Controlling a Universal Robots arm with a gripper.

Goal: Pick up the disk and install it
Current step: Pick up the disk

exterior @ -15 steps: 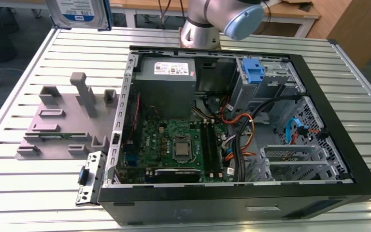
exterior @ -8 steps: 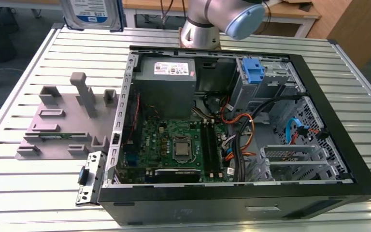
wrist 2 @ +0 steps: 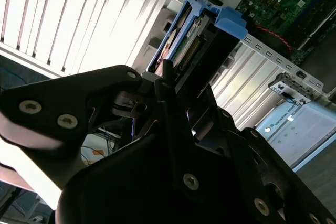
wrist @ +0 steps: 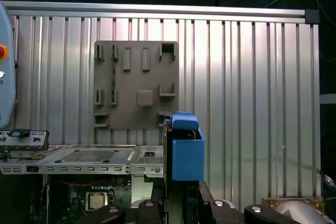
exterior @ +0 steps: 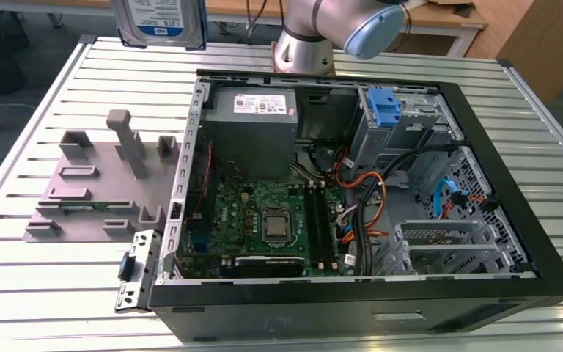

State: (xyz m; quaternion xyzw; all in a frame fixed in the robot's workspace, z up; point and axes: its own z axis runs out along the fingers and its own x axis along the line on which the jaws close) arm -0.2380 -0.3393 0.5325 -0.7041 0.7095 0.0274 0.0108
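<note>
Aloft at the top edge of the exterior view, the disk (exterior: 159, 22) hangs label-out above the far side of the slatted table (exterior: 47, 88), to the exterior view's left of my arm (exterior: 345, 26) and well apart from the open computer case (exterior: 360, 315). A grey fixture plate (exterior: 76, 191) lies on the table beside the case. Inside the case, a power-supply box (exterior: 252, 125), a blue clip (exterior: 384, 110) in the drive bay and loose cables (exterior: 365, 187) crowd the space around the motherboard (exterior: 262, 220). I judge the cables the likeliest snag.

Seen in the second wrist view, my gripper (wrist 2: 176, 85) is closed on the disk (wrist 2: 191, 43), a black finger (wrist 2: 173, 124) pressed to each side and the blue side rail (wrist 2: 231, 22) pointing away from me. I judge the drive rigid, fairly dense and smooth-faced. It suits a firm squeeze across its flat body, and I would keep clear of the connector edge and spare the thin plastic rails any hard knock.

Viewed through the first wrist view, the blue side rail (wrist: 187, 156) stands up from my gripper (wrist: 184, 203), with the fixture plate (wrist: 136, 85), the table (wrist: 252, 77) and the case's edge (wrist: 84, 156) beyond it.
</note>
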